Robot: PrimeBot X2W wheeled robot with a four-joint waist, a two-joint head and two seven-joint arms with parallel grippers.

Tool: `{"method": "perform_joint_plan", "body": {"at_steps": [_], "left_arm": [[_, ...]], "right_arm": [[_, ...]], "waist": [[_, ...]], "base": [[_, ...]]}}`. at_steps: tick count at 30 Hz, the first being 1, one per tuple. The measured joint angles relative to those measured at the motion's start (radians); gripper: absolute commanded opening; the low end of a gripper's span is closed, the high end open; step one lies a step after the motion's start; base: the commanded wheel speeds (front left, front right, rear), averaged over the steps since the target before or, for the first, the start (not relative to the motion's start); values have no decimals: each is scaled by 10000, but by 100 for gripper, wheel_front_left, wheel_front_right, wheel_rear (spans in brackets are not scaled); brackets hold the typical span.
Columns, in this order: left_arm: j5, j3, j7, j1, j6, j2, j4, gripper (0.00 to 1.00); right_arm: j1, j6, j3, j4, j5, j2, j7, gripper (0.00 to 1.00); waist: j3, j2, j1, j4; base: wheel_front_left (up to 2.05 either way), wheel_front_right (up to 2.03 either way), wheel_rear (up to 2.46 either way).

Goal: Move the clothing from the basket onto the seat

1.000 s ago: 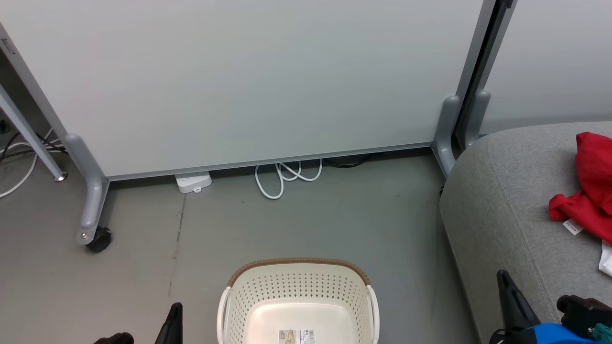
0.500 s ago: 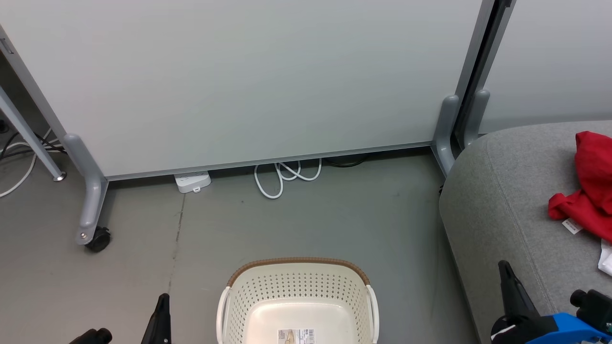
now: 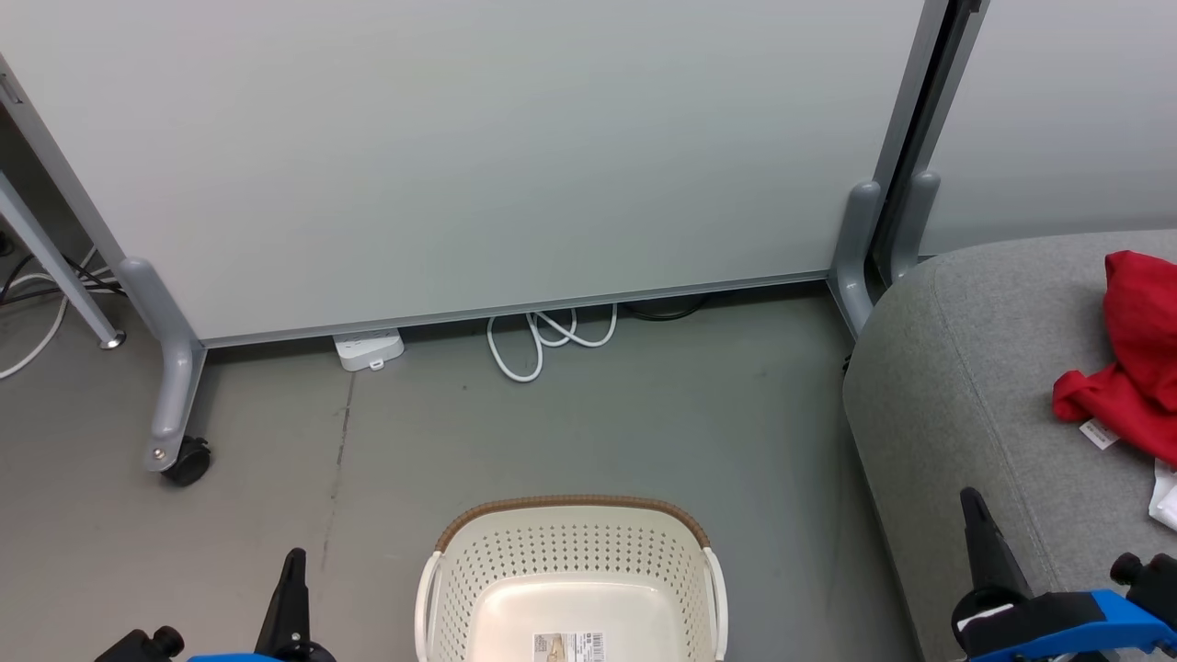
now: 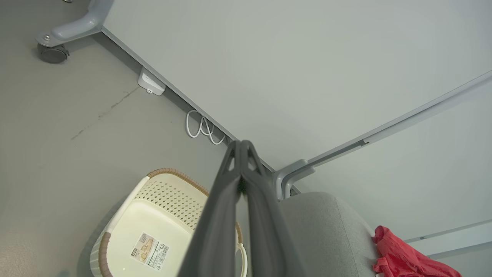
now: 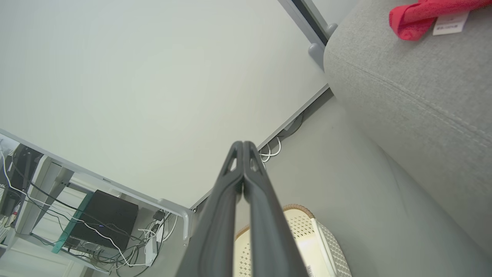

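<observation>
Red cloth, the clothing (image 3: pixel 1133 368), lies bunched on the grey seat (image 3: pixel 956 386), well to the right of the basket (image 3: pixel 575 504) and apart from it. A small white tag (image 3: pixel 1099 435) shows at its lower edge.

The basket stands on the floor (image 3: pixel 644 423). What I can see of its inside is bare down to the label sticker (image 3: pixel 570 646). The left wrist view shows the same, though the fingers hide a strip of it. So I judge the moving done or nearly so, and the step in hand a standing-off with nothing carried.

The left gripper (image 3: pixel 294 559) hangs just left of the basket's near end, its two fingers pressed together on nothing. The right gripper (image 3: pixel 971 501) hangs to the basket's right, by the seat's front edge, likewise closed and empty.

The next move, as I reckon it, calls only for a look into the basket's hidden near part. If anything is there, a gripper must open before it reaches down.

Counted: one basket, one seat, two grippers and one red heap. How many garments are in the heap I cannot tell.
</observation>
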Motion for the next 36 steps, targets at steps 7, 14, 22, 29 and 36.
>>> {"method": "perform_joint_plan", "body": {"at_steps": [7, 14, 22, 29, 36], "left_arm": [[-813, 121, 215, -74, 0, 12, -151, 0], [-1559, 270, 435, -133, 0, 15, -282, 0], [-2351, 391, 627, -194, 0, 19, -428, 0], [-3009, 504, 825, -223, 0, 23, -560, 0], [-3628, 631, 1003, -313, -2, 29, -677, 0]], "right_arm": [[-140, 0, -2, 71, 951, 0, 86, 0], [-285, 0, -10, 140, 1841, 0, 173, 0], [-378, -2, -15, 234, 2782, 0, 244, 0], [-519, -2, -23, 299, 3568, -2, 288, 0], [-640, -2, -31, 366, 4293, -2, 360, 0]], "waist": [[8, 0, 0, -13], [15, 0, -1, -27], [24, 0, -2, -42], [31, 0, -1, -55], [39, 0, -1, -68]], "base": [[0, 0, 0], [0, 0, 0], [0, 0, 0], [0, 0, 0], [0, 0, 0]]}}
